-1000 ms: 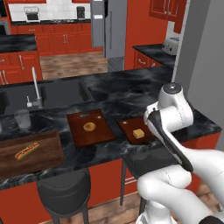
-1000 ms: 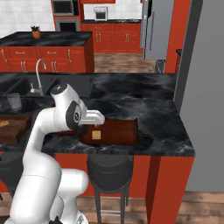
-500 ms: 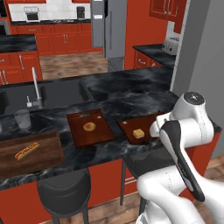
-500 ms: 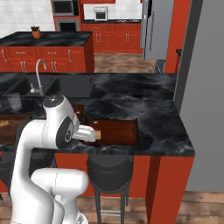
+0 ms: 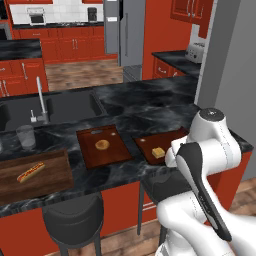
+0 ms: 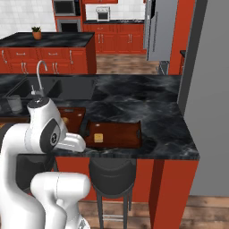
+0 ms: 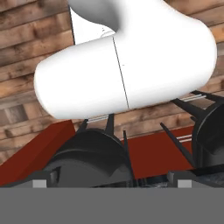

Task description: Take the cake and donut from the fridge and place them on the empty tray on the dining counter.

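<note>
Two trays sit side by side near the front edge of the dining counter (image 5: 150, 107). Right-hand tray (image 6: 117, 134): dark red-brown, low rim, with the cake (image 6: 98, 137) lying flat toward its left end, a small yellow-tan square, nothing touching it. Same cake (image 5: 158, 152) in the left base view, on the part of the tray (image 5: 150, 146) not hidden by the arm. Left-hand tray (image 5: 102, 145) carries a plain tan ring pastry (image 5: 102, 145) at its middle. Further left along the front edge, a wooden board (image 5: 32, 174) with a hot dog (image 5: 30, 172) lying on it. Behind the board a clear glass (image 5: 25, 136) stands upright, beside the sink (image 5: 65, 107) and its tap (image 5: 41, 97).

Fridge (image 5: 128, 32): tall, grey, at the far side of the kitchen, doors closed as far as can be seen. Well apart from the counter.

Gripper (image 7: 112, 180): pointing down below the counter's front edge, fingertips (image 7: 40, 180) set wide apart, nothing between them. Past them, black stool seats (image 7: 89, 155), the counter's red base and wood floor.
</note>
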